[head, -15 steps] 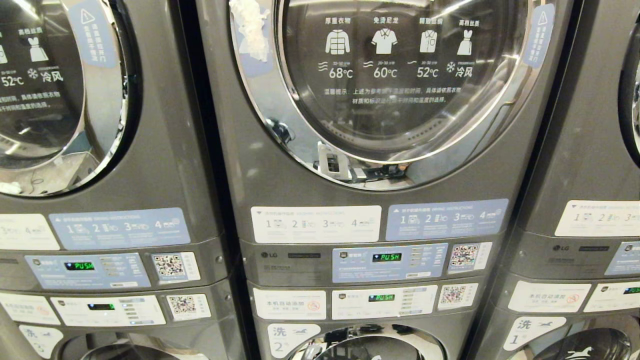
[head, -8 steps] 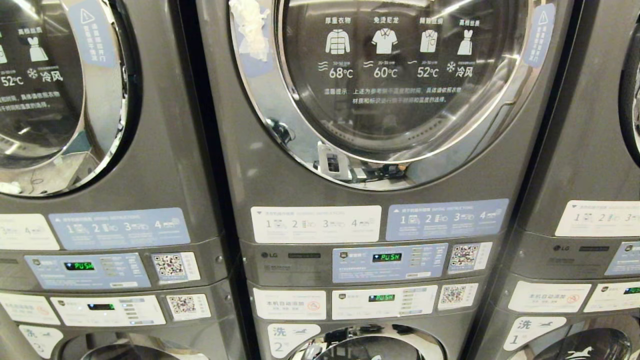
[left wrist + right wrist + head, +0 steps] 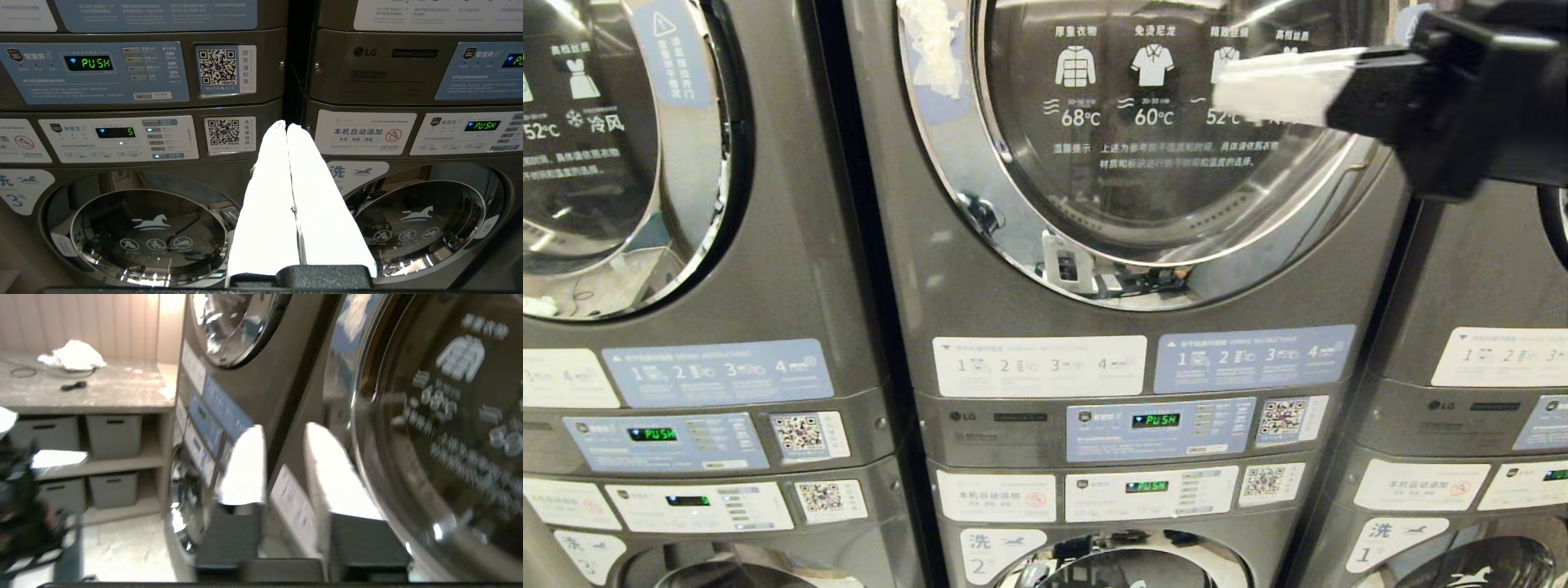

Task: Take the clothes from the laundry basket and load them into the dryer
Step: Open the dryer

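the right gripper [image 3: 1217, 86] reaches in from the upper right of the head frame, its white fingers [image 3: 1278, 86] pointing left across the glass of the dryer [image 3: 931, 269]; in the right wrist view the two white fingers [image 3: 245, 465] stand apart with a clear gap between them, nothing held, the gripper [image 3: 282, 465] set before the seam between two machines with the round door [image 3: 429, 416] filling the right of that frame; whether a fingertip touches the door cannot be told; the dryer fills the middle of the head frame, its chrome-ringed door [image 3: 1005, 237] closed, white garment icons [image 3: 1152, 65] on the glass, a green display [image 3: 1154, 420] on the panel below it; a label [image 3: 1001, 551] marked 2 sits at the bottom centre; the left gripper [image 3: 286, 126] shows in the left wrist view at centre, its white fingers [image 3: 269, 204] pressed together and empty, before the lower panels and two smaller doors with a horse emblem [image 3: 151, 222]; at the left of the right wrist view a counter [image 3: 81, 392] carries a white cloth [image 3: 73, 355], with grey bins [image 3: 112, 435] on shelves under it; the basket is in none of the views.
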